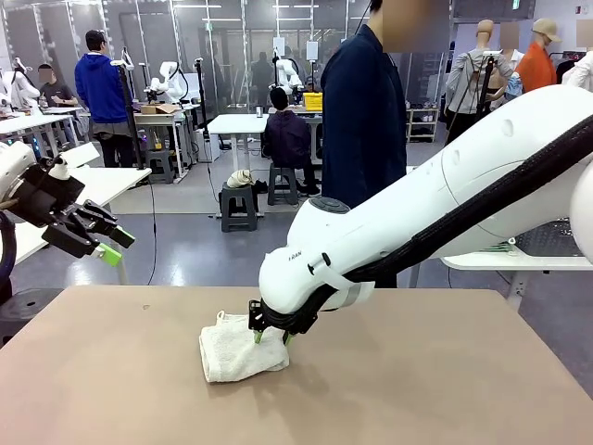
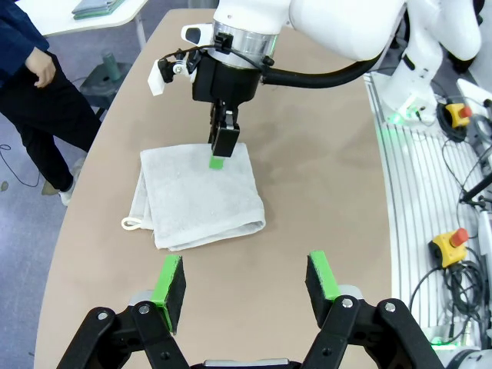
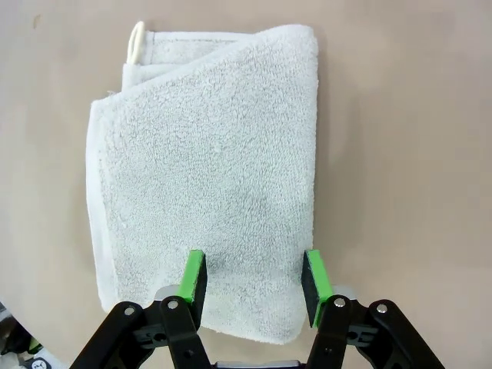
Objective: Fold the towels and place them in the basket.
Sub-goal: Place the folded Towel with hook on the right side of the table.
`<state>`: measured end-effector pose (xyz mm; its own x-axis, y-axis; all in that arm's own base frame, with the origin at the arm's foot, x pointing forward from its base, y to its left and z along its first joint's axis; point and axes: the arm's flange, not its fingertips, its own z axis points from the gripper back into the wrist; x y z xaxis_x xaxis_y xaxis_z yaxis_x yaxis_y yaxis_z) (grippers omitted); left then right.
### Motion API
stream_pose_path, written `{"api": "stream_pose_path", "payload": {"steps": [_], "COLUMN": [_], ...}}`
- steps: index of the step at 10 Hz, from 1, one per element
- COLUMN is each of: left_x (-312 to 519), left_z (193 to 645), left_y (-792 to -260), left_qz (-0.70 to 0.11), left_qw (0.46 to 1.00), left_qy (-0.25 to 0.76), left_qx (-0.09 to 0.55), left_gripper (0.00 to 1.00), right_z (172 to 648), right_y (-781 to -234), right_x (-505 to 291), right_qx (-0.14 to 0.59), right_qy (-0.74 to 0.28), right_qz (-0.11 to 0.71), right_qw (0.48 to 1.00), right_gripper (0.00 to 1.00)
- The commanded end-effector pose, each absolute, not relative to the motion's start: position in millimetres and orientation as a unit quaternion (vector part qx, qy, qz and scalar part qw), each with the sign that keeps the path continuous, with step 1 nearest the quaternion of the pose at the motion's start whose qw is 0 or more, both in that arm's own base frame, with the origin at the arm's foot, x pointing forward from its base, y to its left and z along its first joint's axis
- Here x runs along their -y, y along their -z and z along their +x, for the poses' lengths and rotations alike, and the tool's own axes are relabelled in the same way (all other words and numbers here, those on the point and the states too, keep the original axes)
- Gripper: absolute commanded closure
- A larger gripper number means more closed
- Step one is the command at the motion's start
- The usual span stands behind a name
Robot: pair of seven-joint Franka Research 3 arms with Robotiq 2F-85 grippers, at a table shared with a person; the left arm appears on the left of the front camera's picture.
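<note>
**Task item.** A white, rectangular terry-cloth towel (image 1: 236, 350) lies folded into a compact pad near the middle of the table, several layers thick. One long side is a rounded fold. The opposite side shows stacked hems, and a small cord loop (image 3: 138, 38) sticks out at a corner. The layers line up fairly well, so I judge the folding of this piece to be largely done and the lift to be the step in hand.

**Right gripper** (image 3: 254, 280). It points down at a tilt over one short end of the towel. Its green pads are spread apart with nothing clamped between them. That stance suits either pressing the fold flat or nipping the end to carry it. Whether the pads actually touch the cloth cannot be settled from these angles (the front view is partly blocked by the wrist).

**Left gripper** (image 2: 246, 284). It is held high and well clear at the table's left, with its fingers spread wide and empty. I read this as standing off to leave the other arm room.

**Surface.** The tan, matt tabletop (image 1: 417, 389) has a rounded edge. It is flat and plain, so the towel should slide rather than snag.

**Room.** A person in dark clothing (image 1: 363, 120) stands at the far side and is not reaching in. Beyond are a grey floor, white work tables, stools and other people.
</note>
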<state>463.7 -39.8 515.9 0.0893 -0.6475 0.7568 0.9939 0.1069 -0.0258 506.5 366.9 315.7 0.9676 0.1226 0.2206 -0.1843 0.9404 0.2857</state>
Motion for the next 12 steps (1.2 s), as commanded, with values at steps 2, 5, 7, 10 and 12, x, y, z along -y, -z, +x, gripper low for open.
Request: {"api": "stream_pose_path", "payload": {"steps": [2,5,7,10,12], "left_x": [39.9,39.9,39.9,39.9,39.9], "left_z": [463.0,463.0,463.0,463.0,463.0], "left_y": [-518.9,-518.9,-518.9,-518.9,-518.9], "left_qz": [-0.284,-0.284,-0.284,-0.284,-0.284], "left_qw": [0.683,0.683,0.683,0.683,0.683], "left_qy": [0.604,0.604,0.604,0.604,0.604], "left_qx": [0.298,0.298,0.298,0.298,0.298], "left_gripper": [0.20,0.20,0.20,0.20,0.20], "right_z": [514.3,515.5,515.0,515.1,514.7], "right_y": [-305.6,-299.8,-300.0,-302.8,-303.4], "right_x": [-367.1,-366.3,-366.8,-365.2,-364.0], "right_qx": [0.122,0.123,0.126,0.126,0.116], "right_qy": [-0.099,-0.111,-0.111,-0.113,-0.118], "right_qz": [0.147,0.143,0.143,0.135,0.133], "right_qw": [0.977,0.976,0.975,0.976,0.977], "right_gripper": [0.37,0.57,0.77,0.79,0.99]}}
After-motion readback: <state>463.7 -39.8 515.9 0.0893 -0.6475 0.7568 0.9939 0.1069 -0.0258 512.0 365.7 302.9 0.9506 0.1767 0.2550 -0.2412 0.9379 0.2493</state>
